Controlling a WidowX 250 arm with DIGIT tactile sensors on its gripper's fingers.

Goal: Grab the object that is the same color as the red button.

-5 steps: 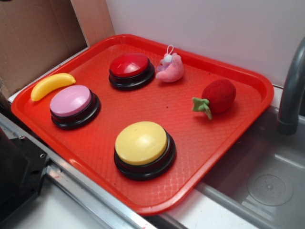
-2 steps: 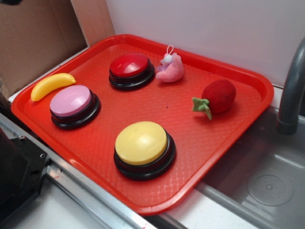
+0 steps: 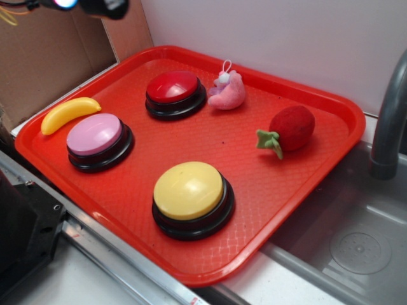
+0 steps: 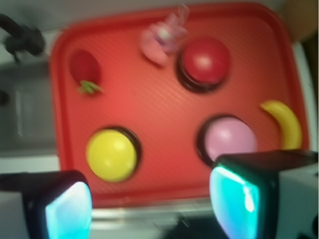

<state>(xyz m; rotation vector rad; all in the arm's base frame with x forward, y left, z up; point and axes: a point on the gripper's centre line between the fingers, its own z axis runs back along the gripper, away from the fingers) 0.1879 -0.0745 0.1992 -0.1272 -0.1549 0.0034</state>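
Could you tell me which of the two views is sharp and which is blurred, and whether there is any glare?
Exterior view: sharp, with soft highlights on the red button and yellow button. Wrist view: blurred throughout, so the strawberry is a smear; the tool fingers, wide apart, glow cyan.

Your wrist view is motion-blurred throughout: the strawberry (image 4: 84, 69) and pink plush toy (image 4: 160, 39) show as soft blobs, no texture readable. Both gripper fingers (image 4: 67, 209) are cut off by the bottom edge. In the exterior view, the arm (image 3: 82, 6) is clipped by the top edge and the faucet (image 3: 389, 121) by the right.
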